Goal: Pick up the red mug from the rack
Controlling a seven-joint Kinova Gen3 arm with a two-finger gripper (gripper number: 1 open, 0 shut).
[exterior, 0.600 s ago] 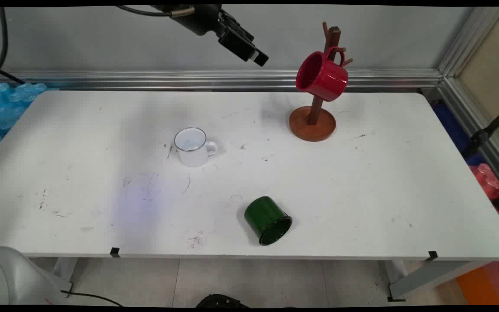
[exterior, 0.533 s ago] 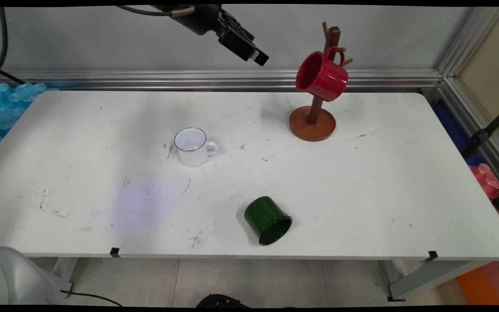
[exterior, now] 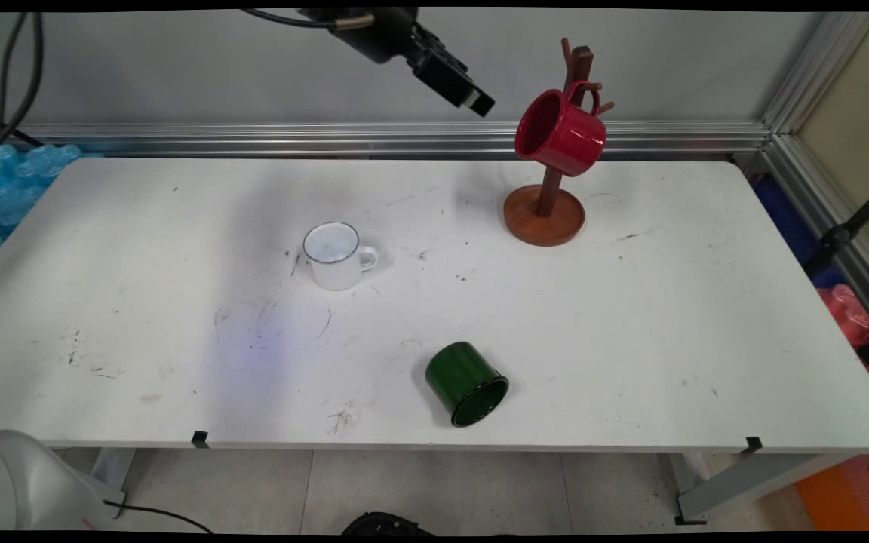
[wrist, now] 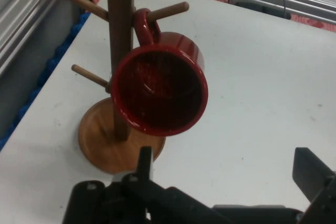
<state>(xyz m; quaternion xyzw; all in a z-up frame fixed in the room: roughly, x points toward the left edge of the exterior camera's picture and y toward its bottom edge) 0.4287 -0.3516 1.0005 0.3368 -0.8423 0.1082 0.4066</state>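
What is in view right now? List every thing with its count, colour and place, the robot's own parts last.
red mug: 1, red, hanging by its handle on a peg of the mug tree, mouth tilted toward the gripper.
mug tree: 1, brown wood, round base, far right part of the table.
white mug: 1, white with a dark rim, upright, left of the table's centre, handle to the picture's right.
green mug: 1, dark green, lying on its side near the table's near edge.
table: 1, white, scuffed.
gripper: 1, black, fingers apart, holding nothing, raised in the air left of the red mug.
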